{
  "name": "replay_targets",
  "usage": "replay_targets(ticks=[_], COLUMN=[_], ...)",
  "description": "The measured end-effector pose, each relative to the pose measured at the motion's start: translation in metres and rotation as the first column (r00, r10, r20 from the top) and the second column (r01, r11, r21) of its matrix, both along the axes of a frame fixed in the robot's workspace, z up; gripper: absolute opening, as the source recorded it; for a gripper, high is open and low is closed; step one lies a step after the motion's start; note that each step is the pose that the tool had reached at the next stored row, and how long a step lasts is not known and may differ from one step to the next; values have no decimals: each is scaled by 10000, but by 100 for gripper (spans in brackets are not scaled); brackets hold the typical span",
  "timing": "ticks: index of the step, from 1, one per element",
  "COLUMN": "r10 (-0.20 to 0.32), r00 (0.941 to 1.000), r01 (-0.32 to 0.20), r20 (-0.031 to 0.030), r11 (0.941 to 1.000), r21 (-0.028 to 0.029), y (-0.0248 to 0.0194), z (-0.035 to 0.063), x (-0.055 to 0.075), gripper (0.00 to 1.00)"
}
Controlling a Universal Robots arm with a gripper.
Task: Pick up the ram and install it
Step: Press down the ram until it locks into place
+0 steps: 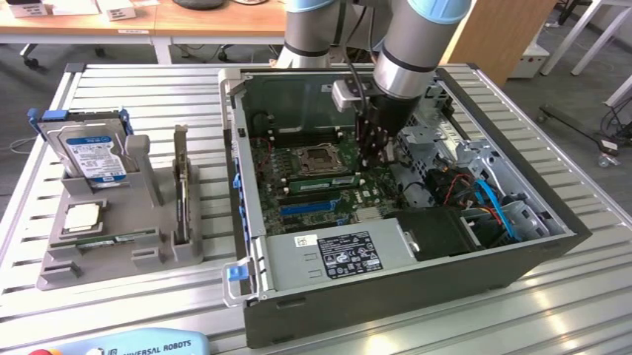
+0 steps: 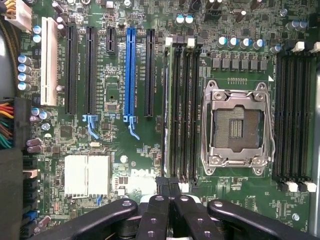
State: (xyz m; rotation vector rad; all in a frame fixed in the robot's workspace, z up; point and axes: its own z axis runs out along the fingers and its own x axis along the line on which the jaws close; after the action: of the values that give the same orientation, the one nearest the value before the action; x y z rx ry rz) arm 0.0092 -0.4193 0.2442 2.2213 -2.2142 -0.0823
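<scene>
The ram (image 1: pixel 321 180) is a thin green stick standing on edge in a memory slot beside the bare CPU socket (image 1: pixel 318 157) on the motherboard. In the wrist view the ram (image 2: pixel 166 115) runs as a narrow line along the outermost of the dark slots. My gripper (image 1: pixel 374 157) reaches down into the open computer case, just past one end of the stick. Its black fingers (image 2: pixel 159 215) are shut together, and the gripper (image 2: pixel 168 186) sits right over that end of the slot. Nothing shows between the fingers. Whether they touch the stick I cannot tell.
A grey holder (image 1: pixel 59 274) at the exterior view's left carries a hard drive (image 1: pixel 91 151), a dark expansion card (image 1: pixel 180 185), a CPU (image 1: pixel 81 214) and another green stick (image 1: pixel 111 238). Case walls (image 1: pixel 395 296), the power supply (image 1: pixel 336 255) and cables (image 1: pixel 493 203) crowd the gripper.
</scene>
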Motion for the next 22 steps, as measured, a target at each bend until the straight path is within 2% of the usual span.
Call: replay_targets(ticks=[13, 17, 22], r10=[0, -1, -1], r00=[10000, 10000, 10000], r01=[0, 1, 1], r20=[-1, 4, 4], r11=[10000, 10000, 10000], r21=[-2, 0, 1], y=[0, 25, 28], z=[-66, -74, -81], x=[0, 0, 0], gripper=[10, 10, 10])
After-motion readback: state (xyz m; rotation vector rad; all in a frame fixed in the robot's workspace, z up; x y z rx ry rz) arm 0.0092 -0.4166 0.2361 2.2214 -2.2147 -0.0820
